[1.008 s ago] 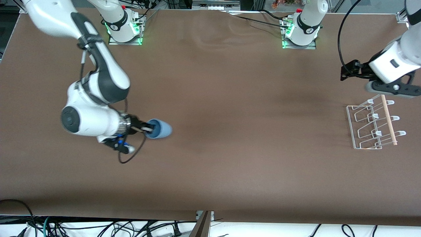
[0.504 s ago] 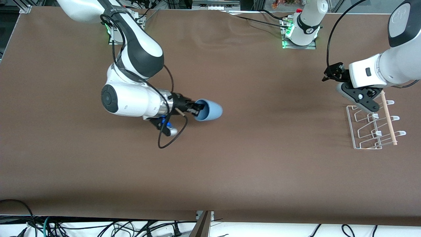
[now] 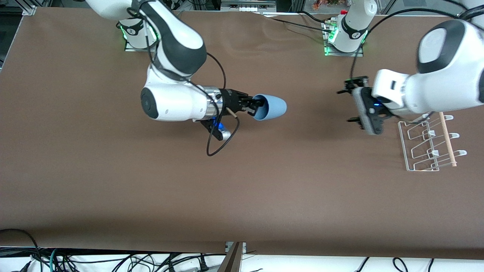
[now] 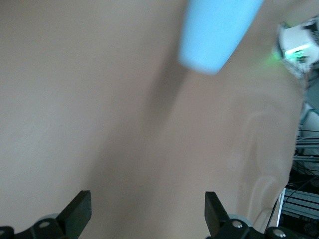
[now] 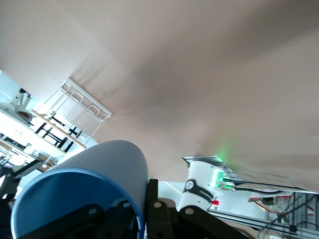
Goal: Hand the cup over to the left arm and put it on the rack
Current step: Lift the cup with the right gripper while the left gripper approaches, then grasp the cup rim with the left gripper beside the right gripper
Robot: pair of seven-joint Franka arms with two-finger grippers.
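Over the middle of the worktop [image 3: 242, 196], the right pincer [image 3: 254, 107] was clamped on the rim of the cup [image 3: 272, 107], carrying it on its side with the base pointing toward the left arm. The left pincer [image 3: 349, 105] hung over bare worktop beside the rack [image 3: 419, 151], its fingers [image 4: 77, 211] spread apart and facing the cup. The handover looked close but not made; passing and racking remained.
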